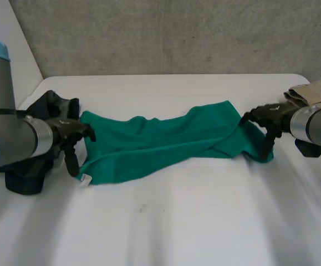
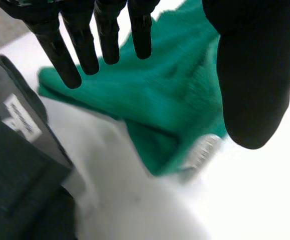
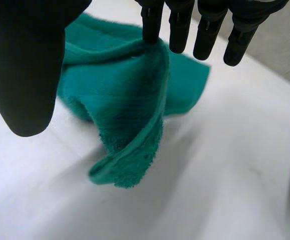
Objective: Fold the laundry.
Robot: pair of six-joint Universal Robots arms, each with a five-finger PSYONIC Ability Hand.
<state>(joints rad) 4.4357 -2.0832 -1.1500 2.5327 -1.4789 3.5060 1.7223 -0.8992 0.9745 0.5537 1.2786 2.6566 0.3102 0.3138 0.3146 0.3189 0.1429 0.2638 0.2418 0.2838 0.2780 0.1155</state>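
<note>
A green towel lies rumpled and stretched across the table between my two hands. My left hand is at the towel's left end, near its white tag. In the left wrist view its fingers are straight and spread from the thumb, and the towel lies below them. My right hand is at the towel's right end. In the right wrist view its fingers are straight, and a raised fold of the towel touches one fingertip.
A dark garment is piled at the table's left edge beside my left arm, and its white label is visible. A beige cloth lies at the far right. A grey wall stands behind the table.
</note>
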